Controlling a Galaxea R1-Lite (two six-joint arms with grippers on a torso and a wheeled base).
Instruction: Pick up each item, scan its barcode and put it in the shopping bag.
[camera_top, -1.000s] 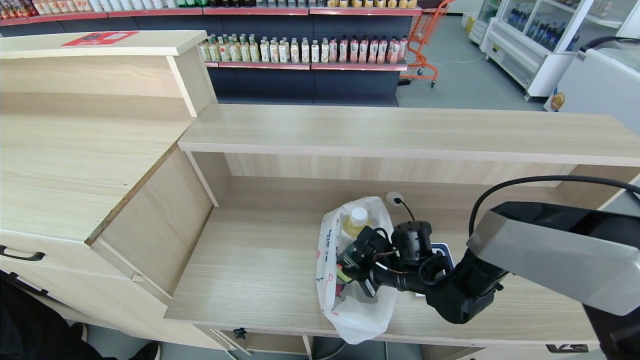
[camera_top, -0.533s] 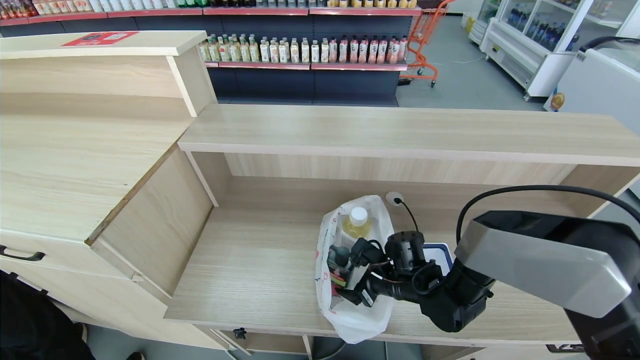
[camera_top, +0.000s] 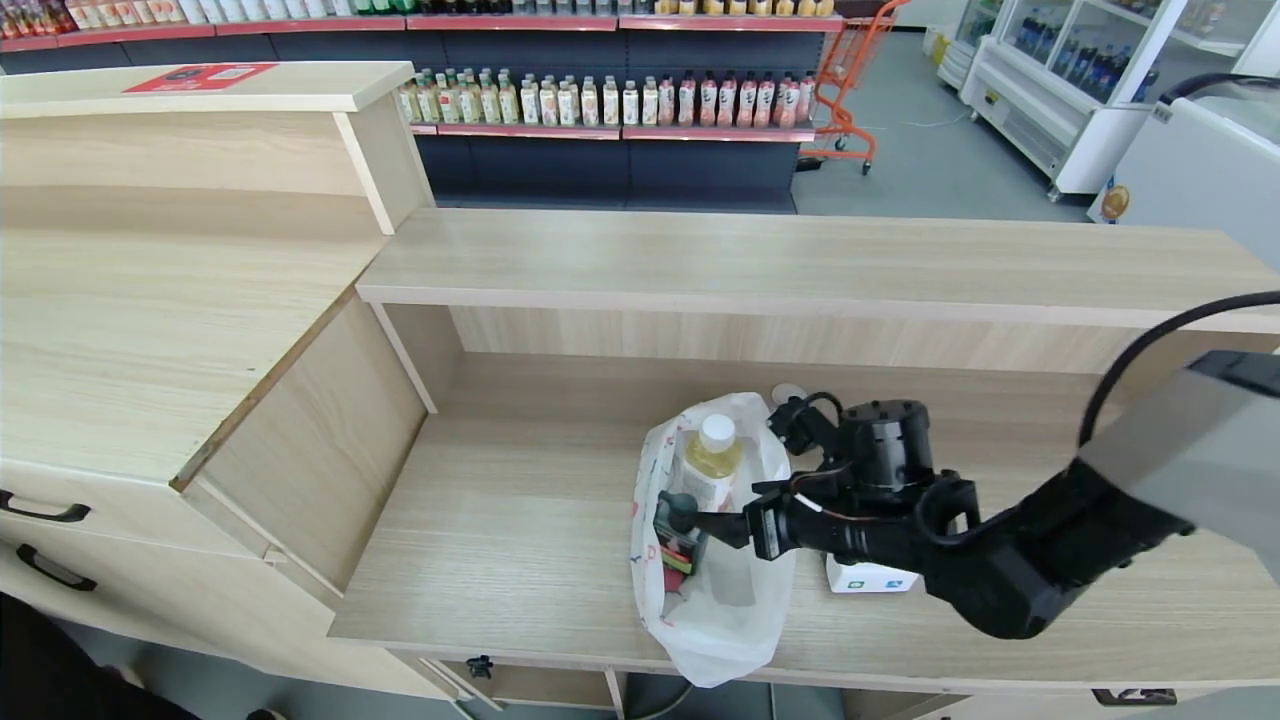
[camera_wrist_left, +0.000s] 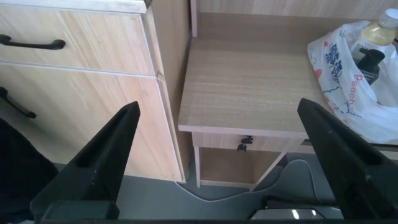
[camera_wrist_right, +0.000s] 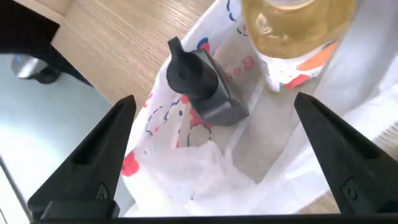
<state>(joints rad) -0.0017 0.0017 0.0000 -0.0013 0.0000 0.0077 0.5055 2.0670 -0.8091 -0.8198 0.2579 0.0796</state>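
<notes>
Shopping bag (camera_top: 705, 630) sits open on the counter (camera_top: 520, 540), holding 1 yellow bottle (camera_top: 712, 455) and 1 dark-capped item (camera_top: 678, 525). Right gripper (camera_top: 722, 524) hovers at its mouth, jaws apart, empty. Left gripper (camera_wrist_left: 217, 155), jaws spread wide and empty, hangs before the counter's front.

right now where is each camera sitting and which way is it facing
Head view: on the robot's head, facing forward and down at the light wooden counter and white plastic shopping bag; the right arm shows.
Left wrist view: off the counter's front, facing wooden drawers and the bag; the left fingers spread.
Right wrist view: above the bag, facing down at a yellow white-capped drink bottle and dark grey black-topped bottle; right fingers spread.
Shared: all see the bag.
</notes>
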